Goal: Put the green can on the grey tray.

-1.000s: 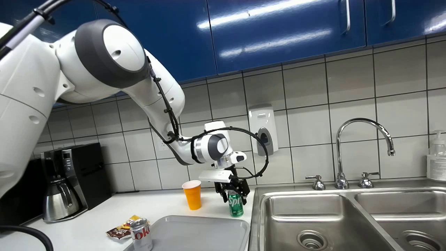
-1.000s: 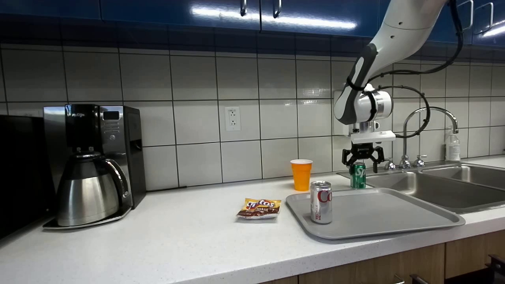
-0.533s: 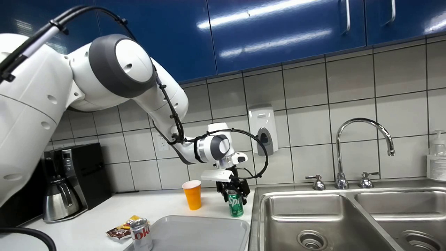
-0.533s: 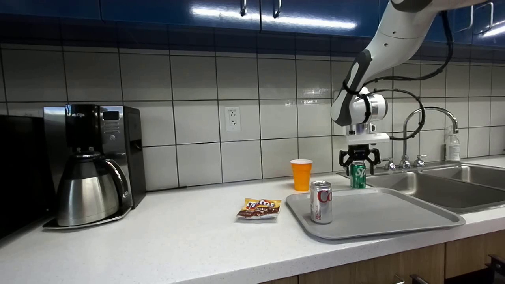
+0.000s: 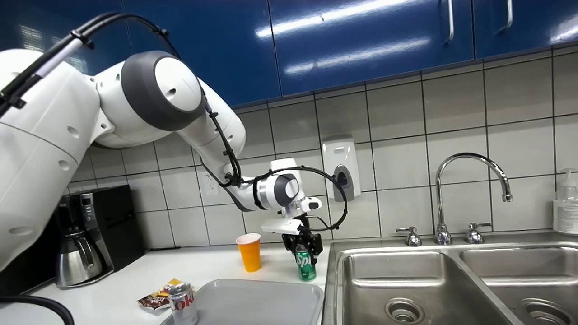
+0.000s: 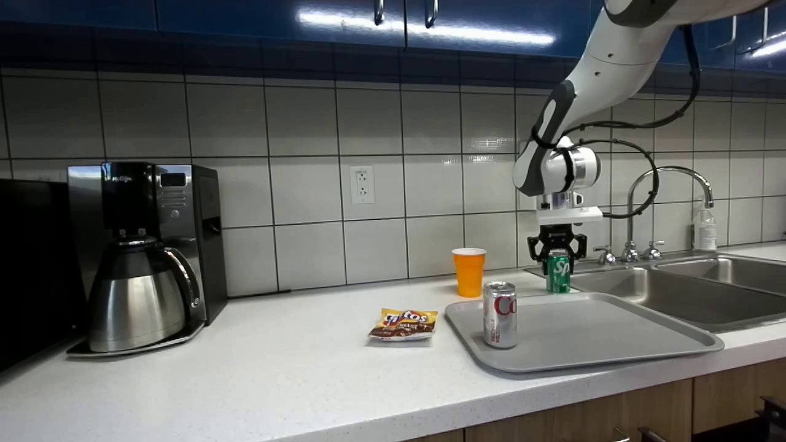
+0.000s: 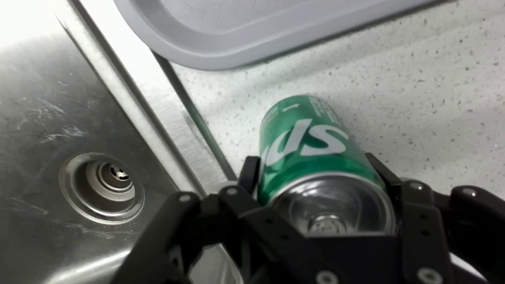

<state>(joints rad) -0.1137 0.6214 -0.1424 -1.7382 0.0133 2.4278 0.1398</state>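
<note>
Now gripper (image 6: 558, 266) narrower than before, clasping green can (image 7: 315, 159).

Glare streaks across blue cabinets (image 5: 334, 43), shadowed upper tiles (image 6: 368, 66), wrist view's top-left corner blown out

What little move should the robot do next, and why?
Probably lift the green can straight up a little: the gripper seems to pinch both its sides, but it stands on the counter, just outside the grey tray, whose raised rim it must clear.
</note>
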